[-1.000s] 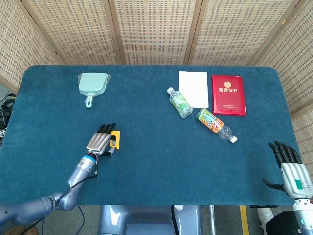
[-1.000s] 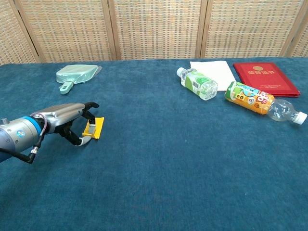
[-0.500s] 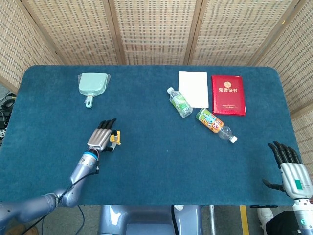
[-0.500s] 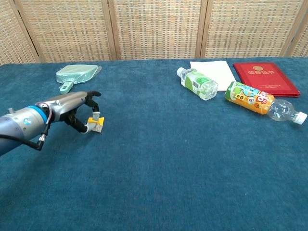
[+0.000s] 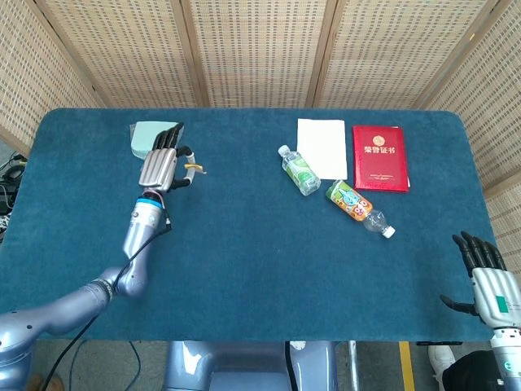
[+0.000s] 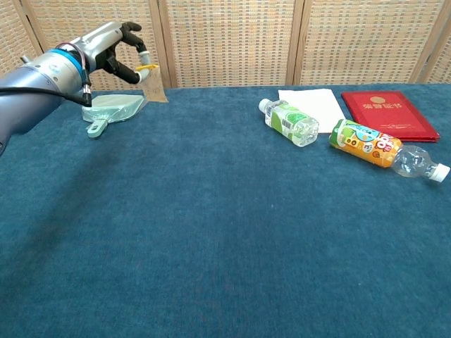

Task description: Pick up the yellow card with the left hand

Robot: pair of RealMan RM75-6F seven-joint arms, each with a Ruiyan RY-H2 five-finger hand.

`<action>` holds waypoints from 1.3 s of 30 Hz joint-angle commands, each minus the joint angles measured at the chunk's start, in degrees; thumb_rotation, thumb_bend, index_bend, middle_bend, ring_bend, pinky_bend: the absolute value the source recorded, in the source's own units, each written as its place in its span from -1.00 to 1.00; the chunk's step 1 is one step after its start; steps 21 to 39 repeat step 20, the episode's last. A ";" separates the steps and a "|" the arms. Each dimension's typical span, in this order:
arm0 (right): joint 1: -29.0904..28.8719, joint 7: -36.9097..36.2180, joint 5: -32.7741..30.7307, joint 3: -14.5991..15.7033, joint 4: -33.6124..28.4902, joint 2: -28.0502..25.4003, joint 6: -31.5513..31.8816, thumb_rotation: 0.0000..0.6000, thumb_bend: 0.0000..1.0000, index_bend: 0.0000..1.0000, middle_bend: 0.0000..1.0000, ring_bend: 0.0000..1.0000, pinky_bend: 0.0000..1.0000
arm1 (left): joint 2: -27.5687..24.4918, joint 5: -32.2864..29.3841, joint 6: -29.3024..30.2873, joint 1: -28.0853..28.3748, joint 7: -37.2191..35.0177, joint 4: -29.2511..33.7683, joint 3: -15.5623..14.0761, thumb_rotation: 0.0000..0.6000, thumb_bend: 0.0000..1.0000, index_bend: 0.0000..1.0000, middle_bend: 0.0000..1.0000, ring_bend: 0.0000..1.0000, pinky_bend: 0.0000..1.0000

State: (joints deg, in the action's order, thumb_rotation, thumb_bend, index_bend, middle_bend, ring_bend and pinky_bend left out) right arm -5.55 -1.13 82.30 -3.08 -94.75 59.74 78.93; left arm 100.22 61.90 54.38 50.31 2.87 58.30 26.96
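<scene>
Yellow card [image 6: 153, 83] hangs pinched at its top edge by left hand [image 6: 116, 48], clear of surface [image 6: 225, 232]; judged light, thin, stiff, likely slippery edgewise.

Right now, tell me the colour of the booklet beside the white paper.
Red booklet, clearest in the head view.

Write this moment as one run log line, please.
left hand: holds yellow card, lifted off table | right hand: open, idle at table edge | step: pick appears done
</scene>
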 commanded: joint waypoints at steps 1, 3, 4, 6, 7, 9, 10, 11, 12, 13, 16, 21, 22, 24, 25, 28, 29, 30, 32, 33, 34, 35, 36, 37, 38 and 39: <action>-0.01 0.24 0.38 0.19 -0.09 0.09 0.04 1.00 -1.00 -0.92 -1.00 -1.00 -1.00 | -5.11 1.84 0.40 -2.45 -2.81 9.51 -1.14 1.00 -0.09 0.31 -1.00 -1.00 -1.00; 0.00 0.44 0.83 0.39 -0.20 0.16 0.13 1.00 -1.00 -0.92 -1.00 -1.00 -1.00 | -8.55 2.68 -0.49 -4.54 -2.92 16.50 -3.36 1.00 -0.09 0.31 -1.00 -1.00 -1.00; 0.01 0.53 0.96 0.44 -0.23 0.19 0.19 1.00 -1.00 -0.92 -1.00 -1.00 -1.00 | -9.91 2.77 -0.76 -5.33 -3.13 19.21 -3.99 1.00 -0.09 0.31 -1.00 -1.00 -1.00; 0.05 0.58 1.30 0.61 -0.31 0.22 0.28 1.00 -1.00 -0.92 -1.00 -1.00 -1.00 | -12.97 3.06 -1.41 -7.19 -4.13 25.63 -5.55 1.00 -0.09 0.31 -1.00 -1.00 -1.00; 0.08 0.58 1.46 0.67 -0.34 0.22 0.36 1.00 -1.00 -0.92 -1.00 -1.00 -1.00 | -14.02 3.39 -1.53 -7.98 -4.84 28.16 -6.23 1.00 -0.09 0.32 -1.00 -1.00 -1.00; 0.18 0.58 1.76 0.79 -0.40 0.19 0.60 1.00 -1.00 -0.92 -1.00 -1.00 -1.00 | -15.79 4.29 -1.47 -9.46 -6.56 32.39 -7.45 1.00 -0.09 0.32 -1.00 -1.00 -1.00; 0.22 0.56 1.91 0.84 -0.46 0.18 0.70 1.00 -1.00 -0.92 -1.00 -1.00 -1.00 | -16.52 4.93 -1.49 -10.04 -7.53 34.05 -8.01 1.00 -0.09 0.32 -1.00 -1.00 -1.00; 0.28 0.52 2.12 0.91 -0.56 0.12 0.85 1.00 -1.00 -0.92 -1.00 -1.00 -1.00 | -17.53 6.09 -1.68 -10.75 -9.10 36.12 -8.85 1.00 -0.08 0.33 -1.00 -1.00 -1.00; 0.33 0.50 2.27 0.96 -0.66 0.08 0.99 1.00 -1.00 -0.92 -1.00 -1.00 -1.00 | -18.22 6.89 -1.95 -11.25 -10.48 37.56 -9.43 1.00 -0.08 0.33 -1.00 -1.00 -1.00; 0.40 0.50 2.43 1.01 -0.75 0.03 1.14 1.00 -1.00 -0.92 -1.00 -1.00 -1.00 | -18.90 7.70 -2.21 -11.70 -11.99 38.91 -9.92 1.00 -0.07 0.33 -1.00 -1.00 -1.00; 0.53 0.57 3.04 1.18 -1.08 -0.10 1.58 1.00 -1.00 -0.92 -1.00 -1.00 -1.00 | -21.41 10.02 -3.97 -12.89 -17.70 43.13 -11.47 1.00 -0.05 0.33 -1.00 -1.00 -1.00; 0.67 0.58 3.59 1.40 -1.34 -0.24 1.90 1.00 -1.00 -0.92 -1.00 -1.00 -1.00 | -24.37 13.14 -5.94 -13.89 -23.45 46.81 -13.55 1.00 -0.05 0.33 -1.00 -1.00 -1.00; 0.67 0.58 3.59 1.40 -1.34 -0.24 1.90 1.00 -1.00 -0.92 -1.00 -1.00 -1.00 | -24.37 13.14 -5.94 -13.89 -23.45 46.81 -13.55 1.00 -0.05 0.33 -1.00 -1.00 -1.00; 0.67 0.58 3.59 1.40 -1.34 -0.24 1.90 1.00 -1.00 -0.92 -1.00 -1.00 -1.00 | -24.37 13.14 -5.94 -13.89 -23.45 46.81 -13.55 1.00 -0.05 0.33 -1.00 -1.00 -1.00; 0.67 0.58 3.59 1.40 -1.34 -0.24 1.90 1.00 -1.00 -0.92 -1.00 -1.00 -1.00 | -24.37 13.14 -5.94 -13.89 -23.45 46.81 -13.55 1.00 -0.05 0.33 -1.00 -1.00 -1.00; 0.67 0.58 3.59 1.40 -1.34 -0.24 1.90 1.00 -1.00 -0.92 -1.00 -1.00 -1.00 | -24.37 13.14 -5.94 -13.89 -23.45 46.81 -13.55 1.00 -0.05 0.33 -1.00 -1.00 -1.00; 0.67 0.58 3.59 1.40 -1.34 -0.24 1.90 1.00 -1.00 -0.92 -1.00 -1.00 -1.00 | -24.37 13.14 -5.94 -13.89 -23.45 46.81 -13.55 1.00 -0.05 0.33 -1.00 -1.00 -1.00; 0.67 0.58 3.59 1.40 -1.34 -0.24 1.90 1.00 -1.00 -0.92 -1.00 -1.00 -1.00 | -24.37 13.14 -5.94 -13.89 -23.45 46.81 -13.55 1.00 -0.05 0.33 -1.00 -1.00 -1.00; 0.67 0.58 3.59 1.40 -1.34 -0.24 1.90 1.00 -1.00 -0.92 -1.00 -1.00 -1.00 | -24.37 13.14 -5.94 -13.89 -23.45 46.81 -13.55 1.00 -0.05 0.33 -1.00 -1.00 -1.00; 0.67 0.58 3.59 1.40 -1.34 -0.24 1.90 1.00 -1.00 -0.92 -1.00 -1.00 -1.00 | -24.37 13.14 -5.94 -13.89 -23.45 46.81 -13.55 1.00 -0.05 0.33 -1.00 -1.00 -1.00; 0.67 0.58 3.59 1.40 -1.34 -0.24 1.90 1.00 -1.00 -0.92 -1.00 -1.00 -1.00 | -24.37 13.14 -5.94 -13.89 -23.45 46.81 -13.55 1.00 -0.05 0.33 -1.00 -1.00 -1.00; 0.67 0.58 3.59 1.40 -1.34 -0.24 1.90 1.00 -1.00 -0.92 -1.00 -1.00 -1.00 | -24.37 13.14 -5.94 -13.89 -23.45 46.81 -13.55 1.00 -0.05 0.33 -1.00 -1.00 -1.00; 0.67 0.58 3.59 1.40 -1.34 -0.24 1.90 1.00 -1.00 -0.92 -1.00 -1.00 -1.00 | -24.37 13.14 -5.94 -13.89 -23.45 46.81 -13.55 1.00 -0.05 0.33 -1.00 -1.00 -1.00; 0.67 0.58 3.59 1.40 -1.34 -0.24 1.90 1.00 -1.00 -0.92 -1.00 -1.00 -1.00 | -24.37 13.14 -5.94 -13.89 -23.45 46.81 -13.55 1.00 -0.05 0.33 -1.00 -1.00 -1.00; 0.67 0.58 3.59 1.40 -1.34 -0.24 1.90 1.00 -1.00 -0.92 -1.00 -1.00 -1.00 | -24.37 13.14 -5.94 -13.89 -23.45 46.81 -13.55 1.00 -0.05 0.33 -1.00 -1.00 -1.00; 0.67 0.58 3.59 1.40 -1.34 -0.24 1.90 1.00 -1.00 -0.92 -1.00 -1.00 -1.00 | -24.37 13.14 -5.94 -13.89 -23.45 46.81 -13.55 1.00 -0.05 0.33 -1.00 -1.00 -1.00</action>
